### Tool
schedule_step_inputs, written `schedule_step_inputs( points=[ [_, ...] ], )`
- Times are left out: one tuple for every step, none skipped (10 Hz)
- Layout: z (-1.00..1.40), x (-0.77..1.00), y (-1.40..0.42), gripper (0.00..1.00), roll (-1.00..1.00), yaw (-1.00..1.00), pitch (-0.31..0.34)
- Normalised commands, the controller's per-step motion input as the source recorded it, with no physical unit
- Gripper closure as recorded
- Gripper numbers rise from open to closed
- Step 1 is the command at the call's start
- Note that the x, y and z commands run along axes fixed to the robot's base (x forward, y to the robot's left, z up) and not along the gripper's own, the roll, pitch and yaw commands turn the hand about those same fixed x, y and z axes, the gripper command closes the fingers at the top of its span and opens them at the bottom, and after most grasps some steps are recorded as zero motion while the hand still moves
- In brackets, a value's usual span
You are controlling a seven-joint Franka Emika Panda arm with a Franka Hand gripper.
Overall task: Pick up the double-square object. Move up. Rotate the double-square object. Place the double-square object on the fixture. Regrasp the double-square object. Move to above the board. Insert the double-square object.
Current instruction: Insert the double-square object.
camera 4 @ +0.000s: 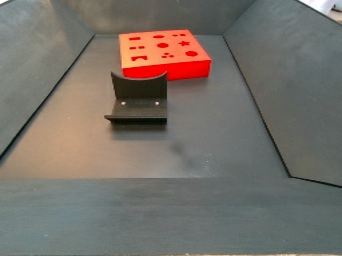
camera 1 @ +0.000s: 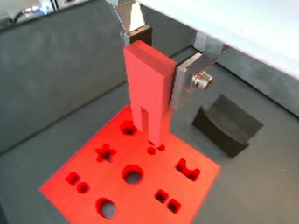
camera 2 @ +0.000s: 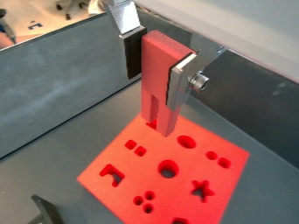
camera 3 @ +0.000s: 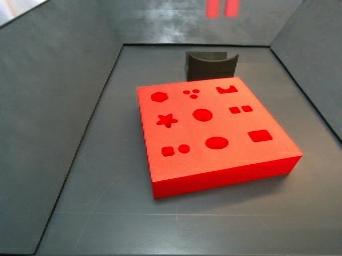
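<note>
Claw (camera 1: 158,83) vertical above board (camera 1: 87,179), clamping double-square object (camera 1: 147,92) upright.

This looks like a robotics lab test cell, not a home or shop. A bare pen (camera 4: 54,100) of dark grey sloping walls encloses a matte grey floor (camera 4: 187,150). It holds only purpose-made rig parts: a red board (camera 3: 221,172) with shaped cut-outs and, just beyond it, a dark fixture (camera 3: 214,65). In both wrist views the gripper (camera 1: 158,83), with bolted silver plates, hangs over the board, clamping a red block (camera 1: 146,79) upright. Over the pen's wall in a wrist view lies a pale room floor (camera 2: 41,22) with dark shapes too blurred to name.
</note>
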Motion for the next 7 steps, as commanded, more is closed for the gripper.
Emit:
schedule_step_inputs(
  points=[
    [-0.64,0.73,0.23,1.00,-0.19,0.29,-0.101],
    [-0.60,0.62,0.19,1.00,-0.24,0.34,-0.083],
    [-0.56,0.64,0.17,1.00,-0.22,0.33,-0.069],
    [-0.53,0.65,0.16,1.00,-0.20,0.31,-0.073],
    [-0.48,0.70,0.15,1.00,-0.17,0.27,-0.071],
    [-0.47,0.70,0.15,1.00,-0.16,0.26,-0.071],
    [-0.50,0.67,0.13,1.00,-0.17,0.30,-0.071]
  ],
)
